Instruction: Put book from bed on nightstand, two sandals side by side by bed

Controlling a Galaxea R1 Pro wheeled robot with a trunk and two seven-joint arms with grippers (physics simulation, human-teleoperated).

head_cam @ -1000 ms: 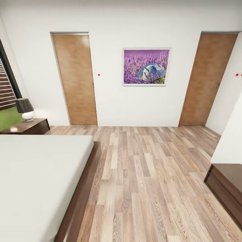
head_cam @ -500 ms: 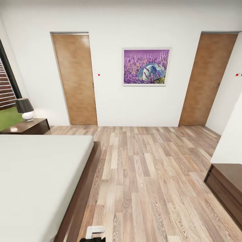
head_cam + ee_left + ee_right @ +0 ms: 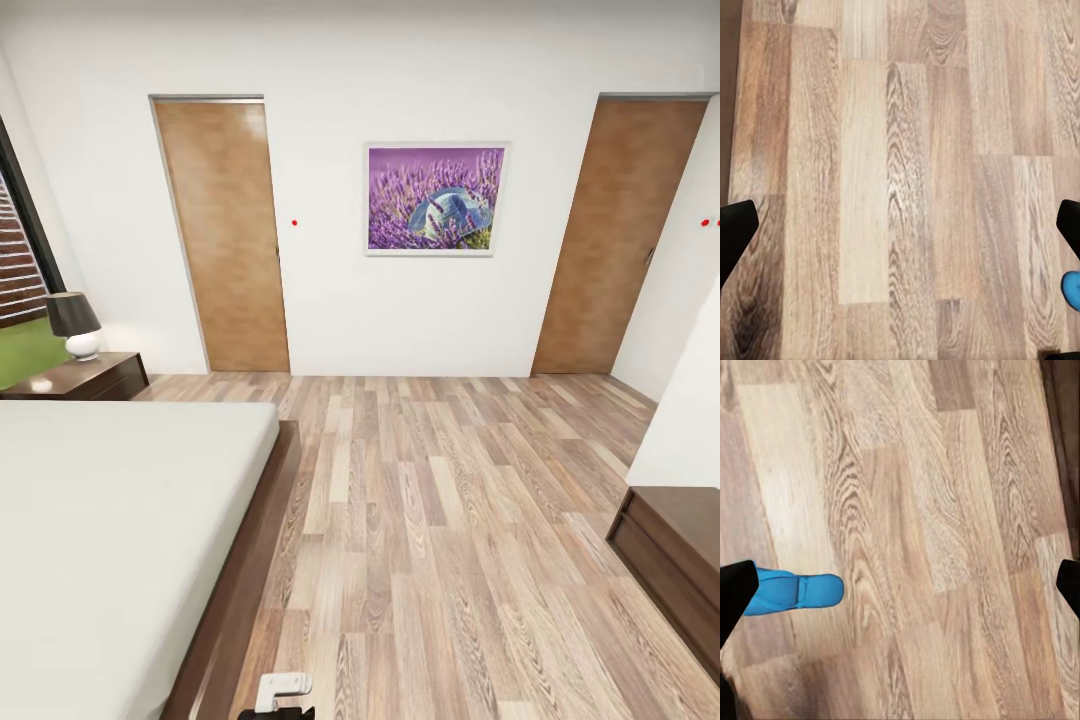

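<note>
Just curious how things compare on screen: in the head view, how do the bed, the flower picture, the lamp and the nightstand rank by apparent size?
1. bed, though it is nearest the camera
2. picture
3. nightstand
4. lamp; the last two look close

Left tool (image 3: 900, 232): fingers spread wide, nothing between them, aimed down. Right tool (image 3: 900, 589): same, fingers wide apart. Left wrist part (image 3: 278, 692) low in head view.

**Wood floor under the left gripper**

Brown wood planks of the floor (image 3: 900, 172) are seen below. Two black fingers (image 3: 735, 236) are held wide apart at the edges. A small bit of a blue sandal (image 3: 1071, 289) is seen beside one finger.
</note>
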